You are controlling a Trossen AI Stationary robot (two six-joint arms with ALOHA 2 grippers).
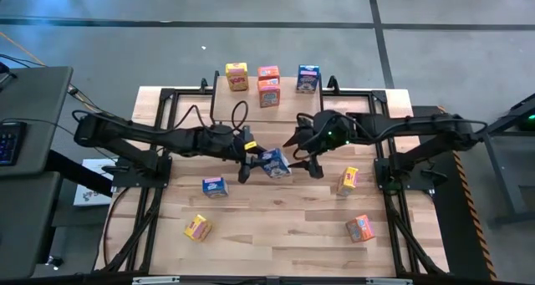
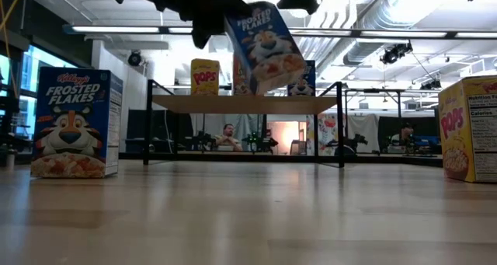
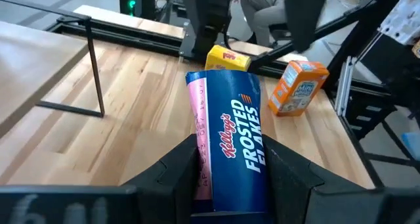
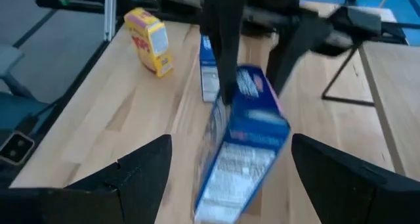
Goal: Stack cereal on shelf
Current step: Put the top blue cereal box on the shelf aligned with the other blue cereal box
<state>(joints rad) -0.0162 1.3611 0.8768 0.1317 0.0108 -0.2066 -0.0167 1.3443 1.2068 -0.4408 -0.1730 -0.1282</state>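
The left end effector clamped a glossy blue rectangular cardboard cereal box, tilted above the pale wood-grain surface; the right end effector gaped wide beside it, empty.

We see a blue Frosted Flakes box with white lettering and a pink side panel, between dark fingers. On the pale wood desk lie a second blue box, two yellow boxes and, and an orange one. The light wood shelf on black legs carries a yellow box, two orange boxes and a blue one.
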